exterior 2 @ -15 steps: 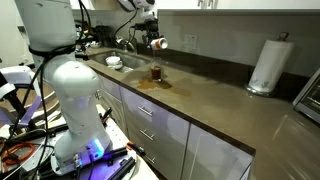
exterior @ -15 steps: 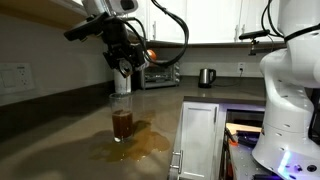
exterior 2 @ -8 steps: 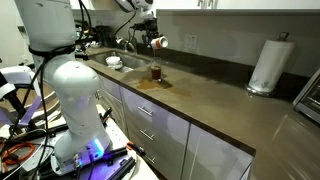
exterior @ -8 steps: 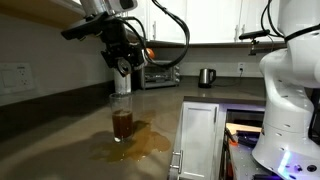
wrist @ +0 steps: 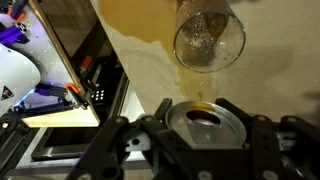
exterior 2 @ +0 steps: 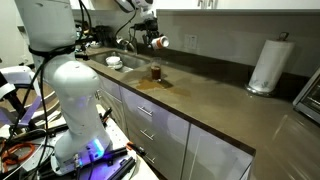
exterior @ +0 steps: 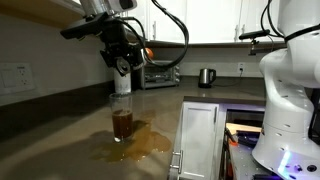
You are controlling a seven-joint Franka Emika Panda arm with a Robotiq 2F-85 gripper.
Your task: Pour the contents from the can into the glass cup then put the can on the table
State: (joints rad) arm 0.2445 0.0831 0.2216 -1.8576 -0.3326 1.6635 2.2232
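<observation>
One small can (exterior: 123, 68), its white part showing, hung tipped over the tall clear glass cup (exterior: 122, 118) in an exterior view, gripped tight by the tool (exterior: 122, 58). Brown liquid (exterior: 140, 146) stood in the glass and pooled on the table (exterior: 55, 135). From the wrist, its round metal top faced the camera, its sides hidden by the tool.

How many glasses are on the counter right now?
1. The glass stands in the brown spill on the counter, below the can held in the pincer. Others may be hidden from view.
</observation>
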